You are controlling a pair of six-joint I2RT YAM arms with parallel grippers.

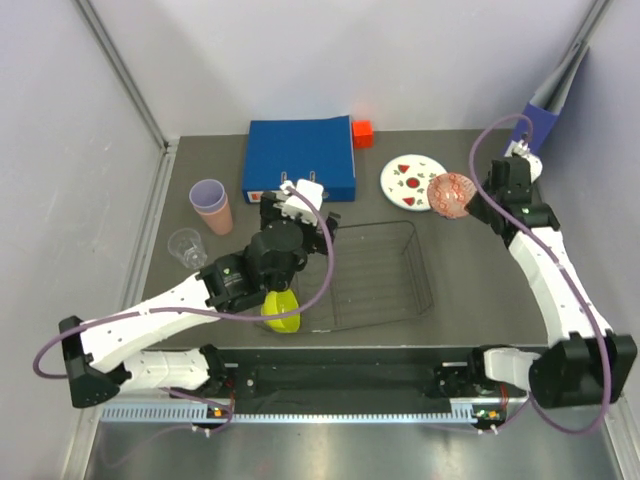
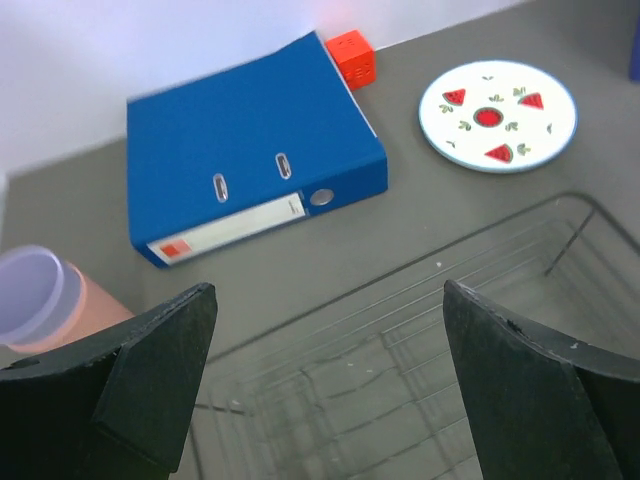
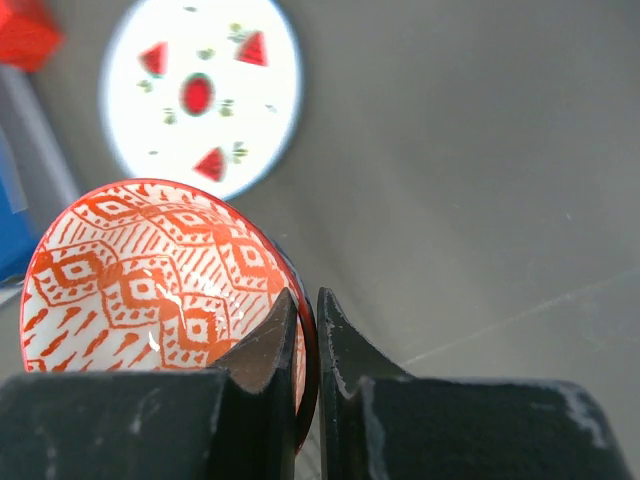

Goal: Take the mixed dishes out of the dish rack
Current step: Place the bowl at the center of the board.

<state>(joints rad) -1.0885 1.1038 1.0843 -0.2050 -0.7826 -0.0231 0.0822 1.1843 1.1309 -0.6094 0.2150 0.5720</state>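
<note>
The dark wire dish rack (image 1: 375, 275) sits mid-table and holds the lime-yellow bowl; it also shows in the left wrist view (image 2: 400, 350). My right gripper (image 1: 478, 195) (image 3: 308, 310) is shut on the rim of the patterned bowl (image 1: 450, 193) (image 3: 150, 280), holding it tilted just right of the white plate with red marks (image 1: 411, 182) (image 3: 200, 95) (image 2: 497, 115). My left gripper (image 1: 297, 203) (image 2: 330, 300) is open and empty over the rack's far left corner. The lime-yellow bowl (image 1: 281, 310) lies in the rack's near left corner. The lilac cup in the salmon cup (image 1: 210, 203) (image 2: 40, 300) and the clear tumbler (image 1: 186, 246) stand at the left.
A blue binder (image 1: 300, 158) (image 2: 250, 165) lies behind the rack, with a small orange-red cube (image 1: 362, 132) (image 2: 351, 57) at its right far corner. Grey walls close in the table on the left, back and right.
</note>
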